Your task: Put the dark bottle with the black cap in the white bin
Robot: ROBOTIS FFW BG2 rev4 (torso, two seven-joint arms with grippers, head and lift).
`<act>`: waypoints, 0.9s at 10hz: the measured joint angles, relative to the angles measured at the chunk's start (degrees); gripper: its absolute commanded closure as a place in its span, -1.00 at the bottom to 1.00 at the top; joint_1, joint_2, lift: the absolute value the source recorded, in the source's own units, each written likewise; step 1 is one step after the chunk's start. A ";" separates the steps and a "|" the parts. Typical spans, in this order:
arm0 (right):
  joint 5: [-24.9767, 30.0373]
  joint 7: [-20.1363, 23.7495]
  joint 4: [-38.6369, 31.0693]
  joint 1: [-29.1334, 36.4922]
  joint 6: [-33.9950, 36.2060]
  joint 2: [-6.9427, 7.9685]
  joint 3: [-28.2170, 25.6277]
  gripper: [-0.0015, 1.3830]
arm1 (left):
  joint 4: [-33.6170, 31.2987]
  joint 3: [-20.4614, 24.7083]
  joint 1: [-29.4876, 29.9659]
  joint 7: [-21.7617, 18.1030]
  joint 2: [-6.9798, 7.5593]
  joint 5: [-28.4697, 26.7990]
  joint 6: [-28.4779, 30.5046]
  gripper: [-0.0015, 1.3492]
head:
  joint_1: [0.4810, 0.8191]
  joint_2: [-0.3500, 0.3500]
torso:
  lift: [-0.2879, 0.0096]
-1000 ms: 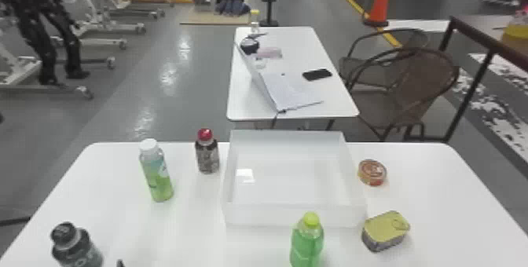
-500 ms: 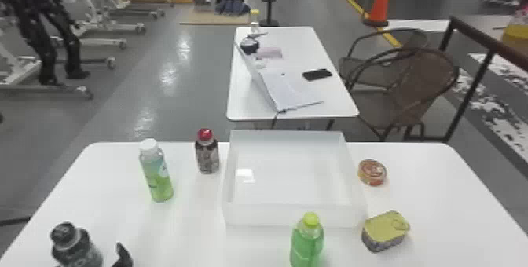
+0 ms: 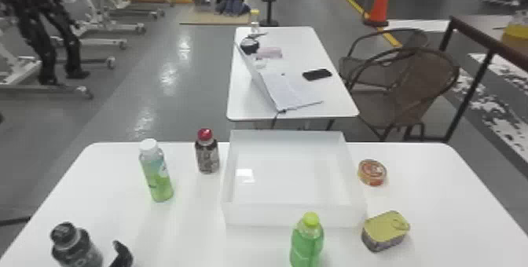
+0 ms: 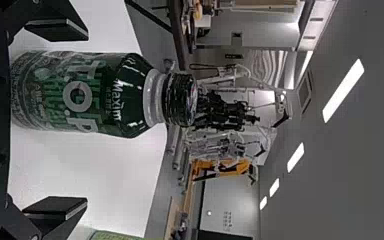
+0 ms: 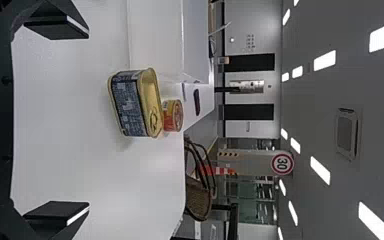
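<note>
Robotics lab or workshop. Black robot legs (image 3: 48, 50), white wheeled stands (image 3: 103, 42), grey floor (image 3: 200, 85); traffic cone (image 3: 379, 8) (orange, striped) too.

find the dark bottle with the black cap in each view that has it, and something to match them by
Head view: the dark bottle, bottom left corner, cut off by the bottom edge.
Left wrist view: left of centre, sideways, cap pointing right, between the left gripper's open fingers.
Shared landmark: the white table under it, also in the right wrist view.
</note>
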 measured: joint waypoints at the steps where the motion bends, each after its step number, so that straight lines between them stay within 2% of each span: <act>1: 0.00 0.00 0.02 -0.01 0.00 0.01 0.00 -0.87 | 0.63 0.26 -0.69 0.65 0.00 0.34 -0.24 -0.79 | -0.60 0.00 | 0.26; 2: -0.02 0.00 0.02 -0.03 0.00 0.03 -0.01 -0.87 | 1.27 0.60 -1.37 0.82 0.00 0.72 -0.52 -0.74 | -0.60 0.00 | 0.26; 3: -0.04 0.00 0.03 -0.03 0.00 0.04 -0.01 -0.87 | 1.50 0.87 -1.74 1.37 0.00 0.84 -0.38 -0.48 | -0.60 0.00 | 0.26; 4: -0.04 0.00 0.04 -0.03 0.00 0.08 -0.02 -0.87 | 1.58 1.03 -1.86 1.70 0.00 0.88 -0.17 0.10 | -0.60 0.00 | 0.26; 5: -0.06 0.00 0.07 -0.06 -0.01 0.09 -0.02 -0.87 | 1.61 1.21 -1.84 1.94 0.00 0.92 0.22 0.36 | -0.60 0.00 | 0.26; 9: -0.11 0.09 0.11 -0.12 -0.06 0.10 -0.01 -0.87 | 1.54 1.09 -1.46 2.38 0.00 1.30 0.89 0.37 | -0.60 0.00 | 0.26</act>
